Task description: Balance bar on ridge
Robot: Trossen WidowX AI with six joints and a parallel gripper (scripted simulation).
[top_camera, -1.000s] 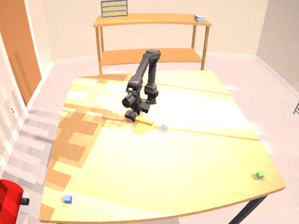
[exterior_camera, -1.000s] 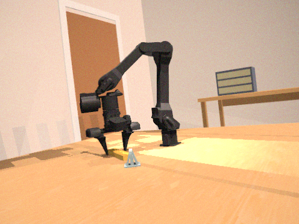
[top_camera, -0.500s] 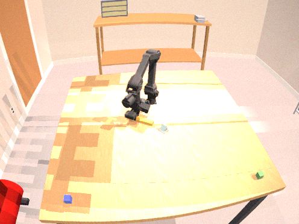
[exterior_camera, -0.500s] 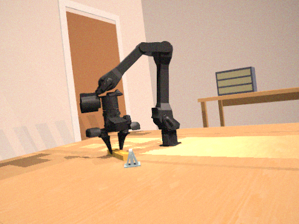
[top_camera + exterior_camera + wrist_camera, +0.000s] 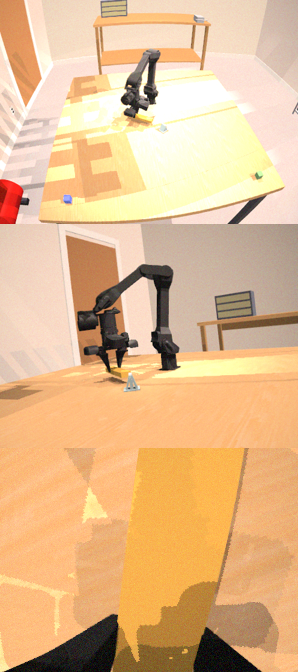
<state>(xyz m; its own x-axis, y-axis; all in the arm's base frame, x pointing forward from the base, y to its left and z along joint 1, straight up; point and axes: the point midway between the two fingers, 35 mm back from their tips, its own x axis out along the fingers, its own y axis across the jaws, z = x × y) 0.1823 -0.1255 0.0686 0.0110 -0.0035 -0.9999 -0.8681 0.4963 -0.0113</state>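
The yellow bar (image 5: 145, 118) (image 5: 121, 373) (image 5: 175, 538) is between the fingers of my gripper (image 5: 114, 369) (image 5: 158, 630), which is shut on it nearer its far left end in the top view. In the wrist view both fingertips meet the bar's long sides. The bar hangs slightly above the table, with a shadow under it in the exterior view. The pale blue-grey ridge (image 5: 163, 127) (image 5: 131, 383) stands upright on the table, just beyond the bar's free end. In the top view bar and ridge are apart.
On the table (image 5: 186, 156) (image 5: 210, 410), a blue cube (image 5: 67, 199) lies at the front left and a green cube (image 5: 259, 174) at the front right. A red object (image 5: 10, 199) is beyond the table's left edge. A wooden shelf (image 5: 153, 20) stands behind.
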